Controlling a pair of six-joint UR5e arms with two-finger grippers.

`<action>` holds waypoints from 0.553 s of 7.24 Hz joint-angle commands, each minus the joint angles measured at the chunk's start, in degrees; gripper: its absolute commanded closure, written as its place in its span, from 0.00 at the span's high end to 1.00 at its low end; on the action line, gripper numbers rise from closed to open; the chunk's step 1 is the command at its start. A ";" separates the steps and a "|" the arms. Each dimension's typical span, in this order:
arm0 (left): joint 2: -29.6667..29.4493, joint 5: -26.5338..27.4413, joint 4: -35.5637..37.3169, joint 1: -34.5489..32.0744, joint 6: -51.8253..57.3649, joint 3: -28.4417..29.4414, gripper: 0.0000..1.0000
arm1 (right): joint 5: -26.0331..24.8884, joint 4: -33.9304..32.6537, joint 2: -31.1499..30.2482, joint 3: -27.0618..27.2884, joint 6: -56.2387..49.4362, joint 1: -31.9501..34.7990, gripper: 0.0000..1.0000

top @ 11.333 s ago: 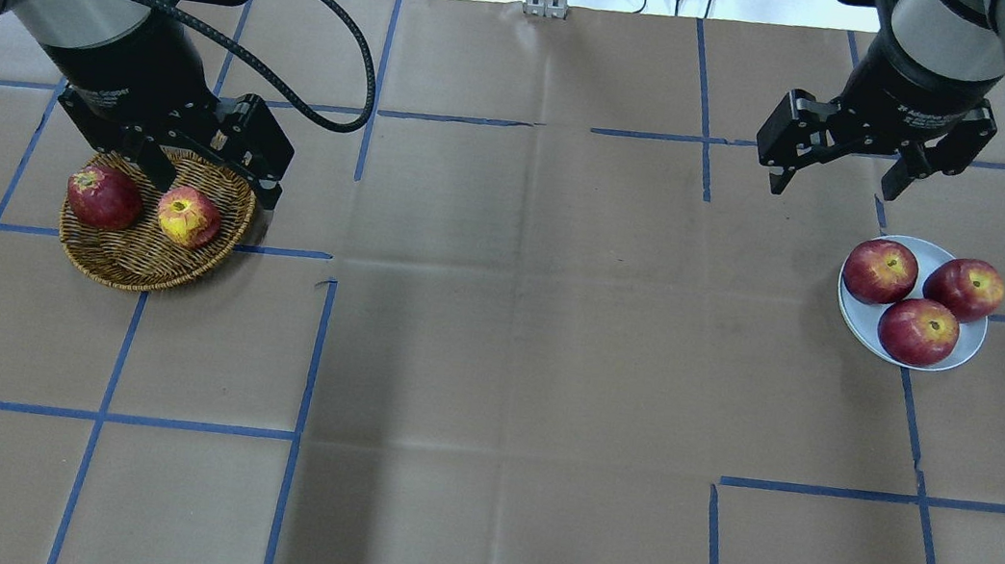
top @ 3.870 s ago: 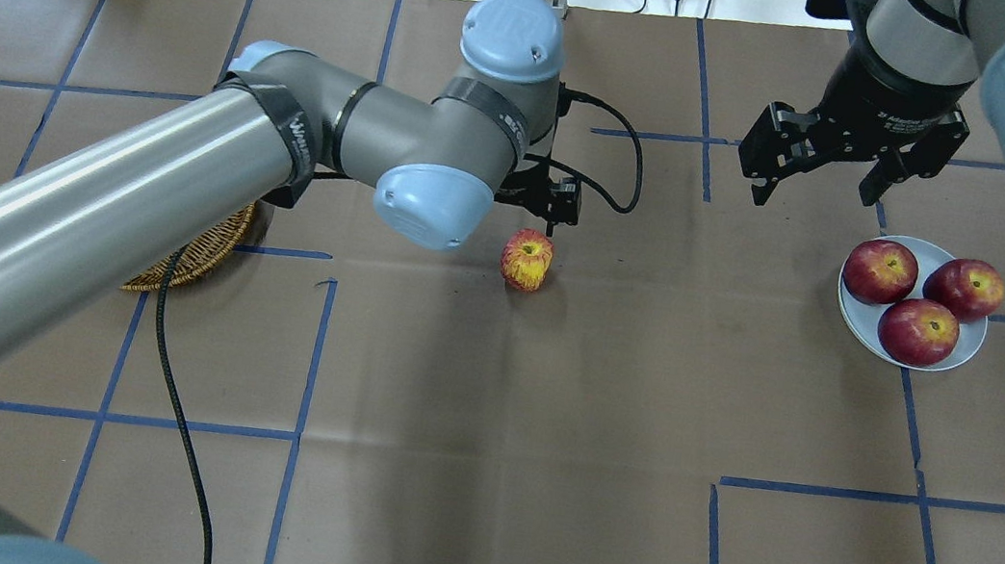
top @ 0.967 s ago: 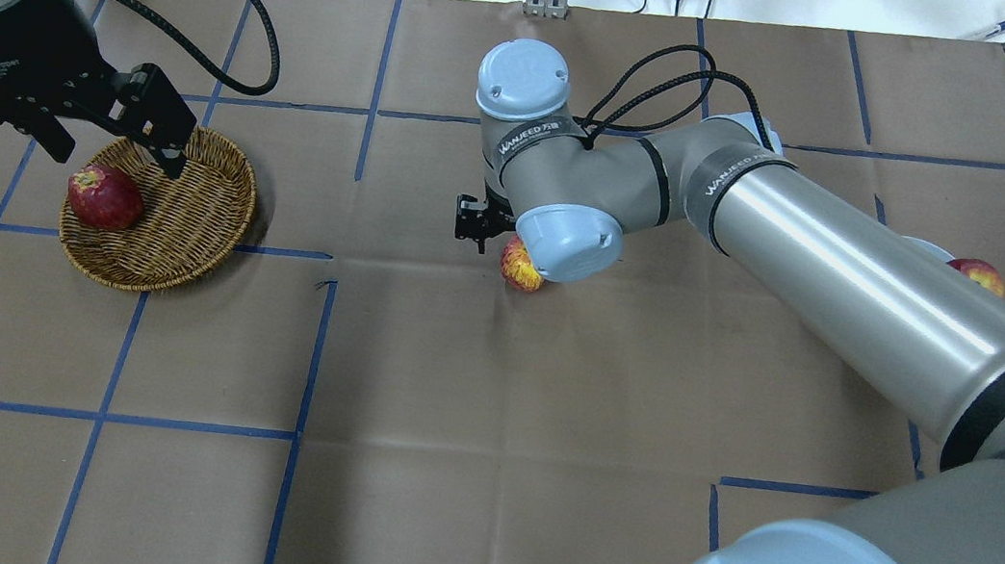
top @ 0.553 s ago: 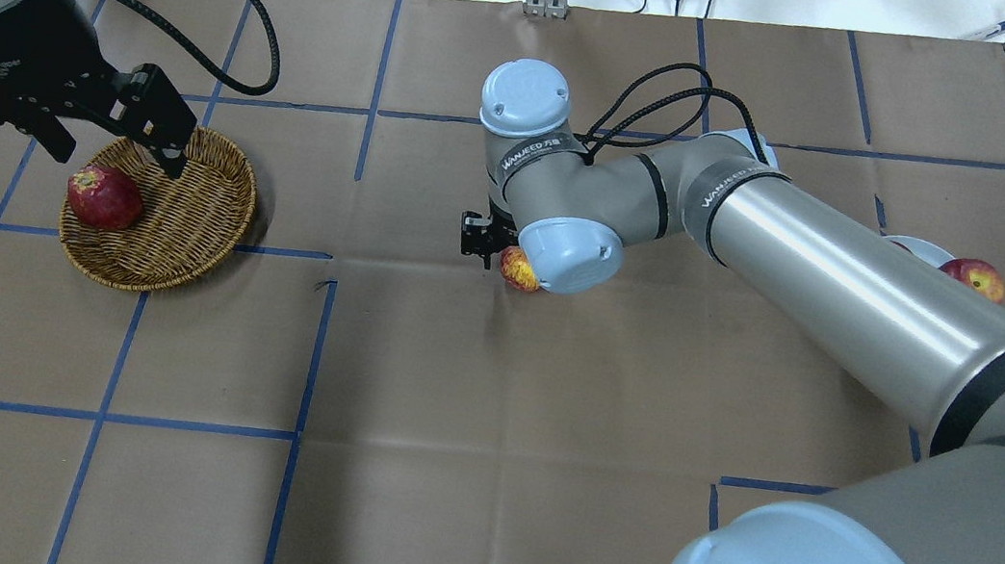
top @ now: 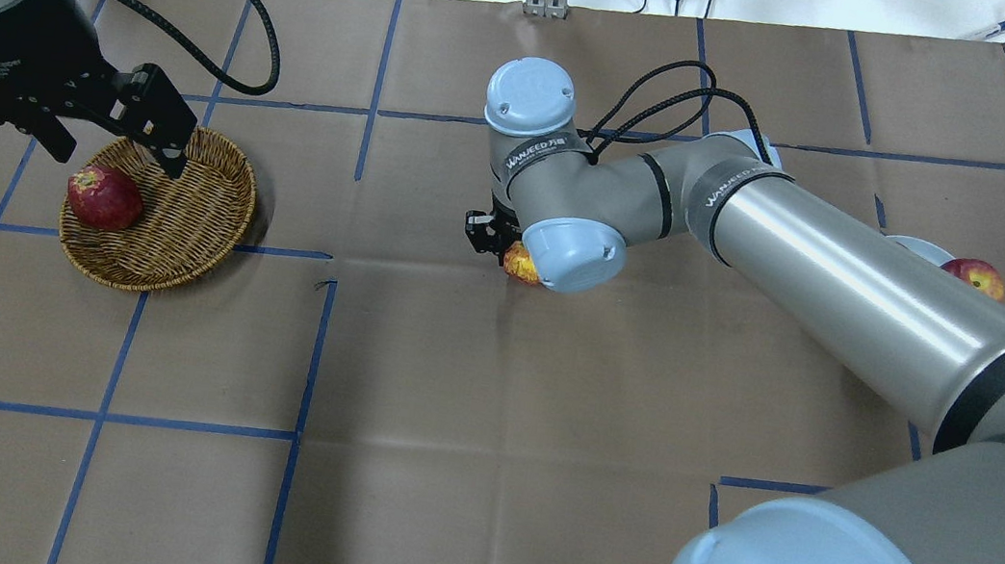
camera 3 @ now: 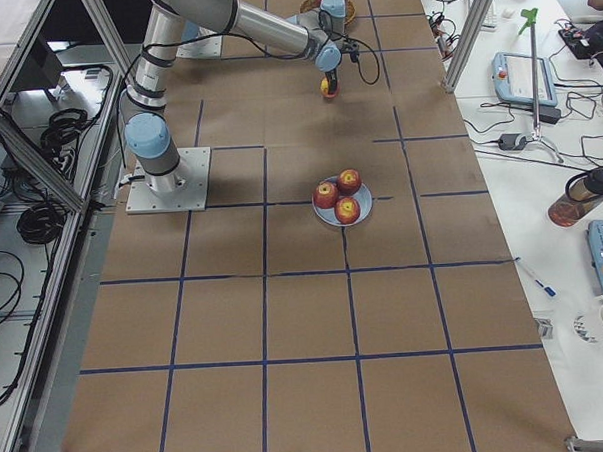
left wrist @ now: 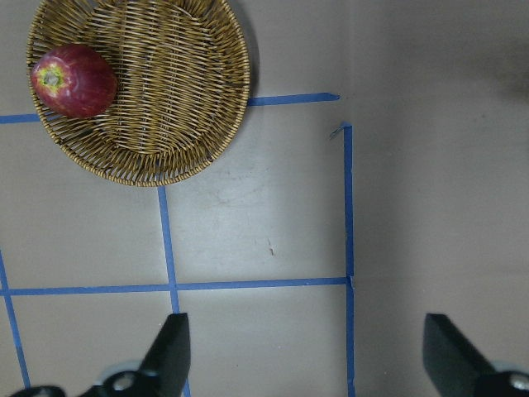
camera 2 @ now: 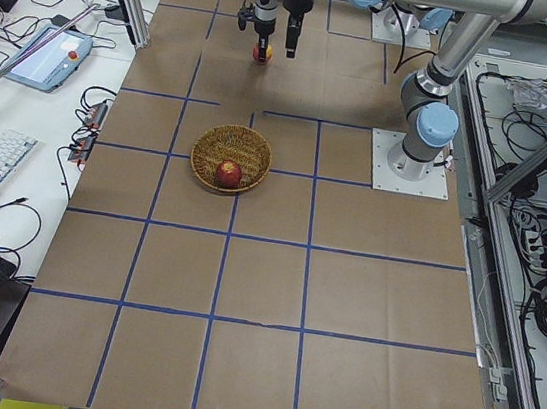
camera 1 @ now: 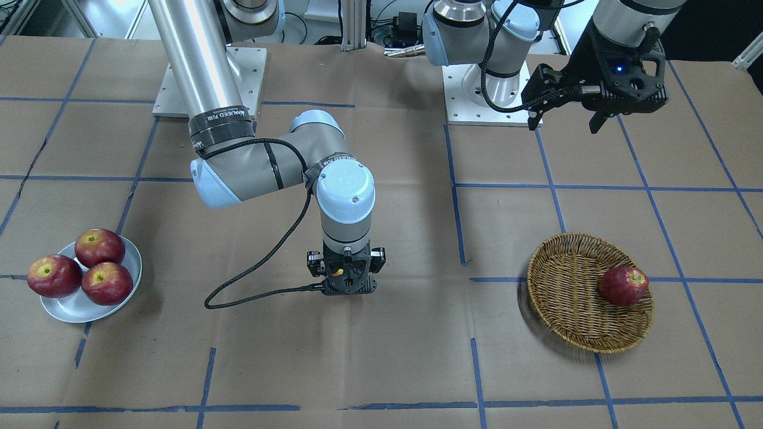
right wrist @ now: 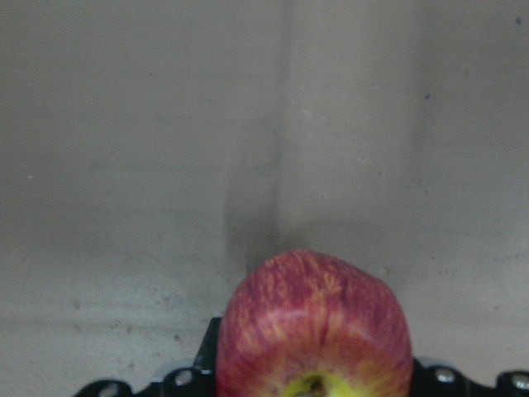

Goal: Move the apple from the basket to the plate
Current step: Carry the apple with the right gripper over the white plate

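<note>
The streaky pinkish-red apple (top: 520, 263) with its yellow patch is at the table's centre, far from the wicker basket (top: 177, 249) and the pale plate (camera 1: 77, 307). My right gripper (camera 1: 346, 278) points straight down over it, jaws against its sides; the apple (right wrist: 314, 331) fills the bottom of the right wrist view. It is at or just above the paper. My left gripper (top: 116, 158) hangs open and empty above the basket's back edge; its fingertips (left wrist: 173, 347) show in the left wrist view.
One dark red apple (top: 104, 197) lies in the basket's left side. Three dark red apples (camera 1: 89, 268) fill most of the plate. My right arm (top: 806, 264) stretches over the plate to the centre. Brown paper with blue tape lines covers the table.
My left gripper carried the streaky apple from the basket to the table's centre and went back over the basket. In the last second my right gripper sank around the apple.
</note>
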 commanded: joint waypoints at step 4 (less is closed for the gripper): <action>0.00 -0.23 0.05 -0.26 -0.09 0.00 0.99 | 0.22 12.74 -14.69 1.27 -15.82 -12.88 0.44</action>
